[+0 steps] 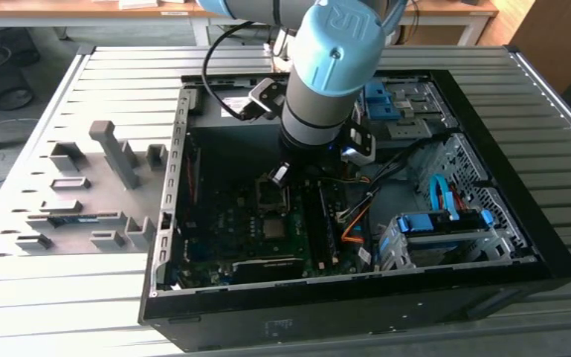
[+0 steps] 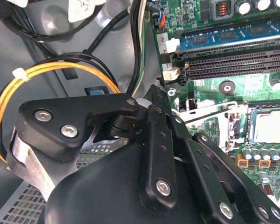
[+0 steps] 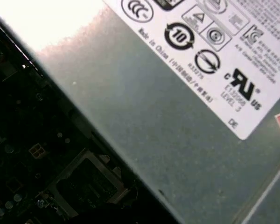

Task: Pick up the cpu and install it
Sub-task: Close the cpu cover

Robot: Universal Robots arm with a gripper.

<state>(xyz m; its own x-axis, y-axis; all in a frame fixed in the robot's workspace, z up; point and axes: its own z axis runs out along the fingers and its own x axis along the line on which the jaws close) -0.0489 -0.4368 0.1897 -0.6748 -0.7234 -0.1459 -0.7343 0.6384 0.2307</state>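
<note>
Silver-grey square cpu (image 2: 272,126) sits in its socket on the green motherboard (image 1: 265,223), arm poised above.

The black linkage gripper (image 1: 279,174) hangs just over the socket frame inside the open black computer case (image 1: 523,245); it's pinched shut, holding nothing. Best to stay square to the socket: long dark memory slots (image 2: 233,60) crowd one side, yellow cables (image 2: 60,72) and the grey power-supply box (image 3: 168,130) another.

cpu (image 2: 272,125) cut by frame edge — pincer (image 2: 155,95) shut
</note>
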